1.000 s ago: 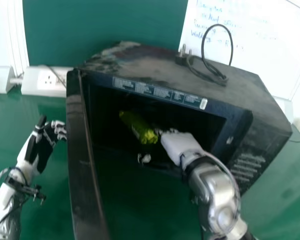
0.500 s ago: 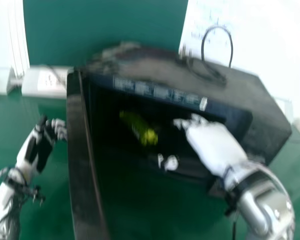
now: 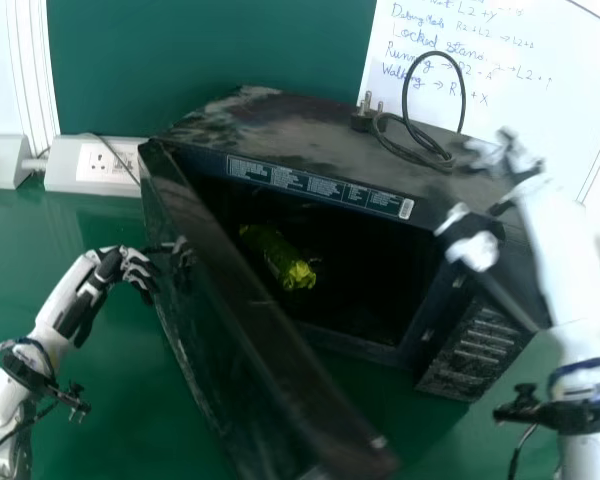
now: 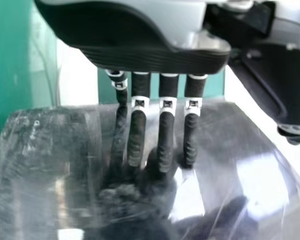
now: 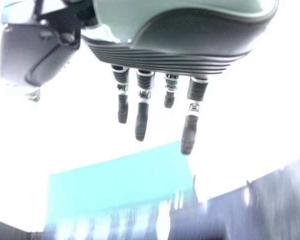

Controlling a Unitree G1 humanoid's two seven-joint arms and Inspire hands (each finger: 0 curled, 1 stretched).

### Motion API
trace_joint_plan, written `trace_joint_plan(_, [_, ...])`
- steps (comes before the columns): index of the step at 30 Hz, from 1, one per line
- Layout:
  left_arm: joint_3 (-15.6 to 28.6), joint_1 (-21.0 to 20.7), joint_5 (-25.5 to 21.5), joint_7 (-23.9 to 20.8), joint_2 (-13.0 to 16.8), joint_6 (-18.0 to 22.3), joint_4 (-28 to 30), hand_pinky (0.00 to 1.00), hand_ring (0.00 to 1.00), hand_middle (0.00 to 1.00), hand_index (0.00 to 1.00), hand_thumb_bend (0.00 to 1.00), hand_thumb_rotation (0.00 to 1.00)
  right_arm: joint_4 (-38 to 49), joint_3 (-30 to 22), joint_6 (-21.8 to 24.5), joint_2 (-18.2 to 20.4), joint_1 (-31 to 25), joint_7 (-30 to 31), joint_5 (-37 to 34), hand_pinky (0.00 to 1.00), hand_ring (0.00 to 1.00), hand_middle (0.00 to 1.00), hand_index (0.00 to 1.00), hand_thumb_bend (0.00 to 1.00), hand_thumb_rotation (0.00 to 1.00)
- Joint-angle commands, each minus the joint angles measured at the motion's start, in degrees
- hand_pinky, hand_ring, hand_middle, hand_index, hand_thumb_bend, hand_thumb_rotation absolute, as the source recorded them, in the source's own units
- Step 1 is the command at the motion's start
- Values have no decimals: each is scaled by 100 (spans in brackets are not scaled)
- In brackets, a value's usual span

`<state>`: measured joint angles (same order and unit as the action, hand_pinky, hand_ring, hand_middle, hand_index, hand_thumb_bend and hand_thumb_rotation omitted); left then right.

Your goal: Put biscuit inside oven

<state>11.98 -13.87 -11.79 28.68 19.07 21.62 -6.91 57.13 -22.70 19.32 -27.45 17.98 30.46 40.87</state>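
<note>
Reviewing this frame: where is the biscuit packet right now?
In the head view, the biscuit packet lies inside the open oven, left of centre in its cavity, behind the door.

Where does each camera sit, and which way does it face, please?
Head view: on the head, looking forward and down at the oven, its door and the biscuit packet; left hand and right hand show.
Left wrist view: at the left wrist, looking past that hand at the door's glossy face.
Right wrist view: at the right wrist, looking past that hand towards a bright background.
Head and left wrist views share the left hand and door.
</note>
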Motion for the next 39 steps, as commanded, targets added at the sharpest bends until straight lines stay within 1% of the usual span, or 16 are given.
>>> trace_joint_plan(1, [-189,61,125,113,54,285,-9,27,34,43,49,51,7,-106,-161,-117,50,13,-431,-32,43,56,67,80,72,39])
trace_joint_plan(5, [-268,95,119,153,68,363,-11,29,36,44,49,52,7,-303,-359,-204,104,39,-1016,-153,37,49,63,78,67,34])
trace_joint_plan(8, [-341,103,192,134,110,449,-2,29,36,44,49,52,7,-435,-574,-117,167,94,-1398,-207,38,49,63,75,72,41])
trace_joint_plan(9, [-370,107,249,103,126,470,19,29,35,44,49,52,7,-504,-650,-166,184,109,-1573,-262,36,45,61,75,74,45])
trace_joint_plan(12, [-423,126,380,59,187,531,53,29,35,43,49,52,7,-952,-1031,-599,104,198,-2180,-714,27,38,54,74,78,51])
trace_joint_plan(15, [-440,131,421,61,243,552,35,29,35,43,49,52,7,-1349,-1424,-936,-98,261,-2596,-1025,29,41,52,70,75,55])
trace_joint_plan(19, [-451,135,553,-2,327,566,-5,30,35,44,49,52,7,-1626,-1678,-1103,-226,295,-3004,-1222,26,38,51,67,73,49])
trace_joint_plan(21, [-454,122,609,-24,366,618,-62,30,35,44,49,52,7,-1732,-1817,-1143,-288,270,-3114,-1337,22,32,53,68,75,47])
trace_joint_plan(25, [-466,85,644,-28,419,630,-151,30,35,44,50,52,7,-1740,-1853,-1076,-351,201,-3260,-1261,27,35,54,68,79,47])
trace_joint_plan(26, [-472,68,648,-27,426,645,-190,31,35,44,53,56,8,-1702,-1816,-1028,-336,212,-3257,-1293,28,36,53,68,79,47])
trace_joint_plan(27, [-480,52,658,-32,432,653,-214,31,35,44,61,64,11,-1647,-1763,-954,-324,215,-3251,-1242,29,37,52,67,79,47])
trace_joint_plan(29, [-507,27,658,-20,442,623,-221,30,34,44,68,70,11,-1636,-1704,-935,-333,201,-3305,-1138,29,37,51,67,78,48])
trace_joint_plan(33, [-558,-34,770,-64,453,624,-228,29,32,42,75,71,7,-1774,-1737,-1040,-379,200,-3378,-1266,27,34,49,67,80,48])
trace_joint_plan(36, [-588,-56,777,-57,449,532,-191,28,31,41,79,70,4,-1786,-1688,-1037,-436,139,-3455,-1040,23,30,47,65,78,46])
trace_joint_plan(37, [-595,-59,781,-59,448,501,-175,27,31,41,80,70,2,-1802,-1682,-1043,-486,101,-3463,-929,21,28,47,65,77,49])
trace_joint_plan(39, [-603,-64,789,-68,447,454,-165,27,31,41,82,70,1,-1784,-1664,-946,-537,70,-3434,-793,22,31,48,66,76,52])
